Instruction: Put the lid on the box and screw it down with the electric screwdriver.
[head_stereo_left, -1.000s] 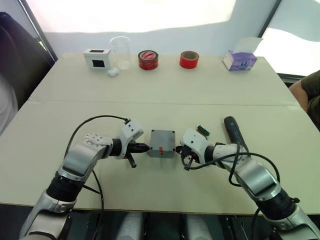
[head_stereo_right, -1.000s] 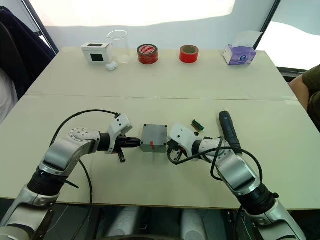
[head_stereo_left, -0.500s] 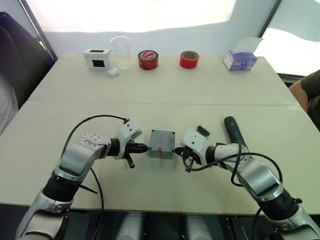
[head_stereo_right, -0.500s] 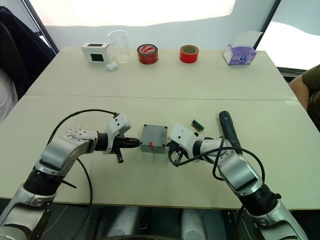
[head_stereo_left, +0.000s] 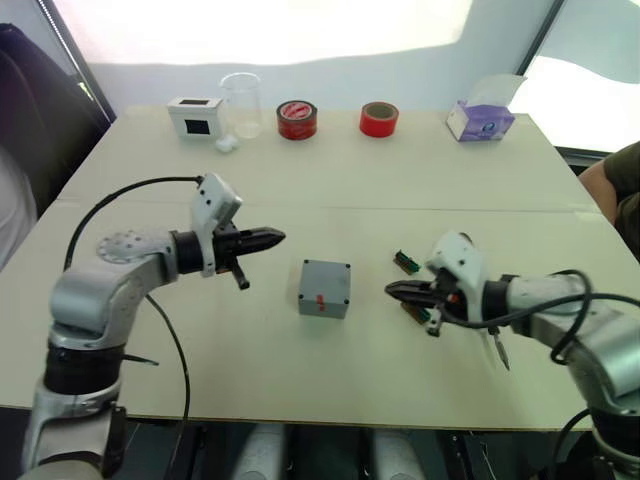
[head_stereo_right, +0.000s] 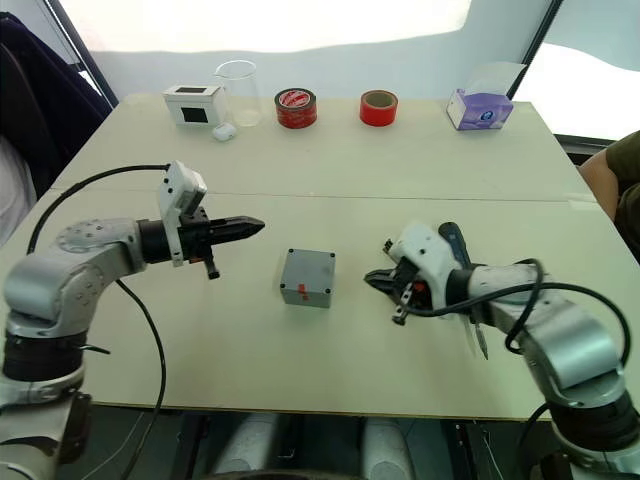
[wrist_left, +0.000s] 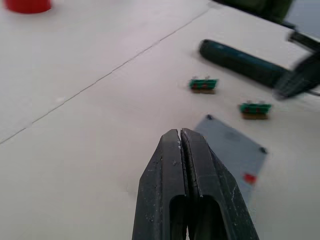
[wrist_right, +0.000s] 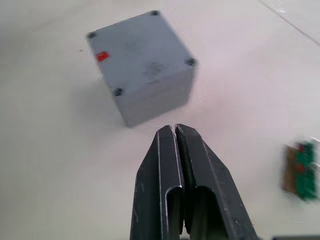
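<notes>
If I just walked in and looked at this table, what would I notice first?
Probably the small grey box with a red mark, alone in the middle of the table. Two robot grippers point at it with fingers shut, the left gripper from its left and the right gripper from its right, neither touching it. Next, the bright red tape rolls at the far edge.

Bare tabletop (head_stereo_right: 300, 200) lies open on every side of the box (head_stereo_right: 307, 278) — my left gripper (head_stereo_right: 252, 226) and right gripper (head_stereo_right: 372, 277), jaws closed, both stand apart from it. On my right, two small green boards (wrist_left: 204, 85) and the electric screwdriver (wrist_left: 240, 62) crowd the approach — the far-edge clutter is well away.
</notes>
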